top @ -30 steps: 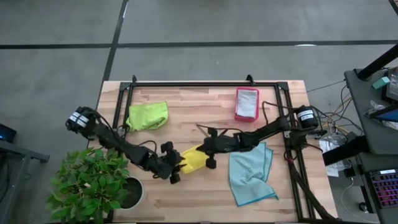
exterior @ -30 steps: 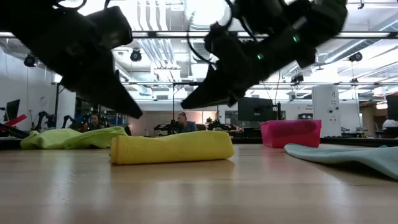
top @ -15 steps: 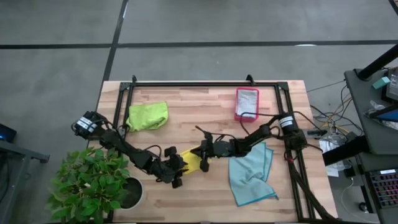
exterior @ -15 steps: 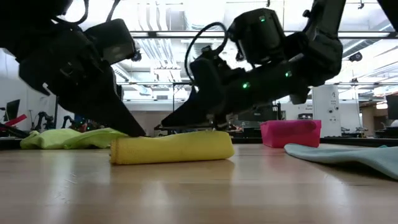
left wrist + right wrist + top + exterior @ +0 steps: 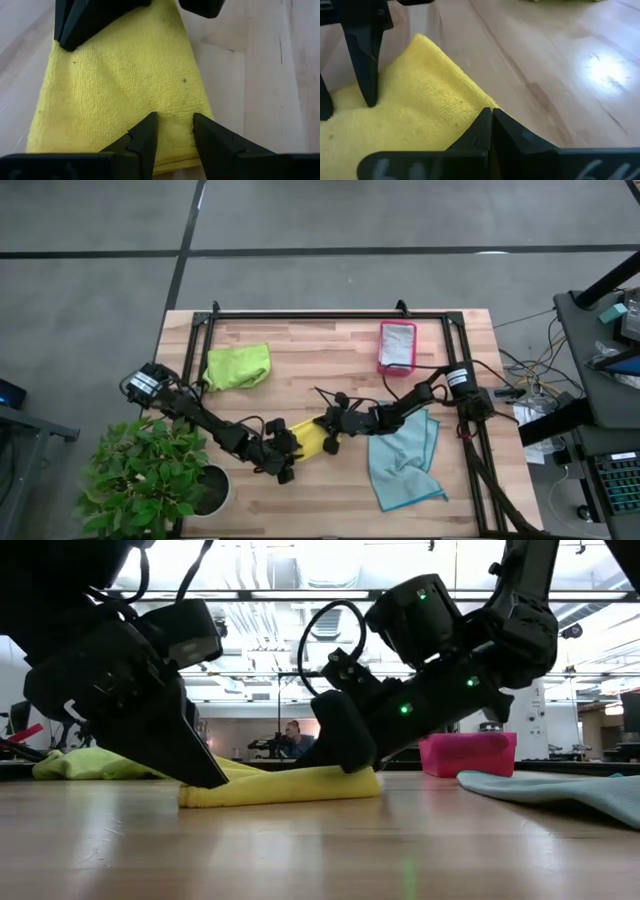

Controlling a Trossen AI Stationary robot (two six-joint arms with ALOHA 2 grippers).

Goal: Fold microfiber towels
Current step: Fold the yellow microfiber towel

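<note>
Yellow towel (image 5: 311, 437) pinned flat from both ends: left gripper (image 5: 172, 131) partly parted, grasping nothing, right gripper (image 5: 489, 123) clenched, probably to set the crease.

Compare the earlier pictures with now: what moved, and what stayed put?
Both arms came down onto the folded yellow towel. The left gripper now presses its parted fingers onto one end; the right gripper, fingers shut, has come in low and presses the opposite end, flattening the fold. The green towel, light blue towel and pink tray stayed as they were.
</note>
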